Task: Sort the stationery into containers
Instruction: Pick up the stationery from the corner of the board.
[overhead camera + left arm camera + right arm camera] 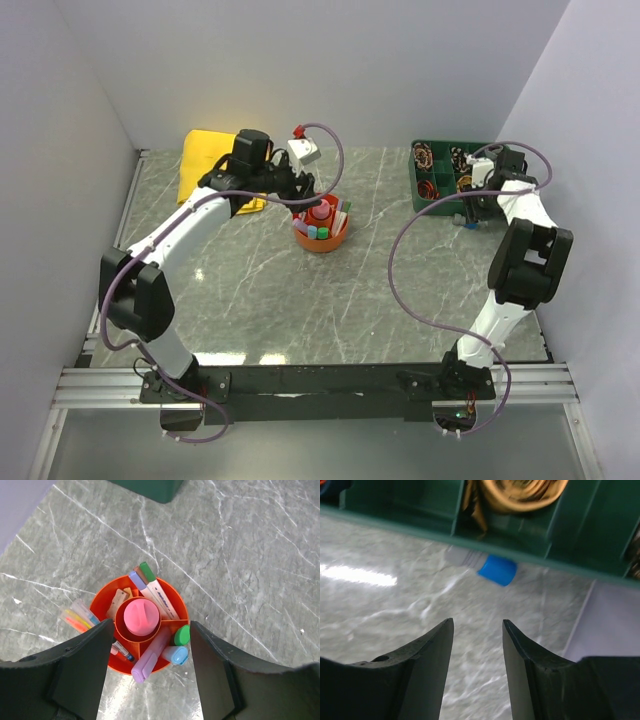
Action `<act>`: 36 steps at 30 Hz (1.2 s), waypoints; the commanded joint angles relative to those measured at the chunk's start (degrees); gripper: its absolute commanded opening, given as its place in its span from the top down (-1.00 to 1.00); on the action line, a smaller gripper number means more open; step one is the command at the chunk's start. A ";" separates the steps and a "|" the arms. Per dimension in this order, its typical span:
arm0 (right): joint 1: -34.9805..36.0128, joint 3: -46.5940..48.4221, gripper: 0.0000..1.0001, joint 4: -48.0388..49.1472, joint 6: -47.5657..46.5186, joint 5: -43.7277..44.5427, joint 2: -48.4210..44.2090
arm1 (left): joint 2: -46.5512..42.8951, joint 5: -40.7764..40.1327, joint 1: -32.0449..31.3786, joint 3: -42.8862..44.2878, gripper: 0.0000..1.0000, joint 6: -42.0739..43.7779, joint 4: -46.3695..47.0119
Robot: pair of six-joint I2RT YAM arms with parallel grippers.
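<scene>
From above, the left gripper (305, 195) hangs over the orange bowl (338, 240), and the right gripper (470, 208) sits by the green tray (432, 195). The left wrist view shows its fingers (80, 670) wide apart, holding nothing. The bowl below holds a lilac stick (150, 656) and a pink cap (141, 618). The right wrist view shows the other gripper apart and empty too. A blue-capped marker (490, 566) lies on the table (395, 610), tight against the tray wall. I think a finger could bump that wall, or nudge the marker so it rolls away.
</scene>
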 commanded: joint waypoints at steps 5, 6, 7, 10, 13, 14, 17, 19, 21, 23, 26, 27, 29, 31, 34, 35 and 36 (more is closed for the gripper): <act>0.05 1.46 -0.06 8.16 -8.43 0.38 5.47 | 2.62 -1.60 0.18 4.85 -0.36 1.06 -2.88; 0.05 1.73 -0.06 8.16 -8.87 0.03 6.00 | 2.80 -1.69 0.18 5.12 -0.36 0.89 -2.96; 0.05 1.99 -0.06 8.25 -10.00 -0.33 6.44 | 2.80 -1.77 0.18 5.29 -0.36 0.71 -3.14; 0.14 1.99 -0.07 9.39 -12.20 -1.29 7.41 | 3.41 -2.21 0.18 5.65 -0.37 0.45 -3.49; 0.14 2.25 -0.07 10.09 -13.61 -1.56 8.38 | 3.77 -2.39 0.18 5.82 -0.37 0.36 -3.93; 0.14 2.52 -0.07 10.18 -13.96 -1.56 8.90 | 3.77 -2.39 0.18 5.74 -0.37 0.27 -3.85; 0.14 2.78 -0.07 10.27 -14.84 -1.74 9.43 | 4.03 -2.39 0.18 5.56 -0.37 0.10 -3.93; 0.14 2.52 -0.07 10.45 -16.24 -2.43 9.43 | 4.21 -2.04 0.18 5.47 -0.38 0.01 -3.93; 0.14 1.73 -0.07 10.10 -17.83 -3.58 9.35 | 4.29 -1.95 0.18 5.38 -0.39 -0.08 -3.85; 0.14 1.20 -0.07 9.22 -19.68 -5.60 9.43 | 4.47 -1.86 0.18 5.30 -0.39 -0.26 -3.84; 0.14 2.60 -0.06 6.07 -21.00 -8.76 10.39 | 4.65 -1.51 0.18 5.29 -0.40 -0.43 -4.11; 0.14 2.95 -0.05 5.36 -21.52 -9.38 10.75 | 4.73 -1.43 0.18 5.47 -0.40 -0.43 -4.28; 0.14 3.75 -0.01 2.99 -22.31 -11.40 11.45 | 4.82 -1.16 0.18 5.56 -0.42 -0.43 -4.72; 0.22 4.01 0.01 1.92 -22.93 -12.19 11.72 | 4.82 -1.16 0.18 5.56 -0.45 -0.43 -4.99; 0.31 2.70 -0.04 1.30 -23.11 -12.63 10.93 | 4.65 -1.16 0.18 5.21 -0.48 -0.61 -4.90; 0.31 2.17 -0.06 2.26 -22.85 -12.81 10.67 | 4.47 -1.07 0.18 5.03 -0.48 -0.70 -4.73; 0.31 1.82 -0.07 2.53 -22.76 -13.07 10.31 | 4.56 -1.07 0.18 4.77 -0.48 -1.13 -4.55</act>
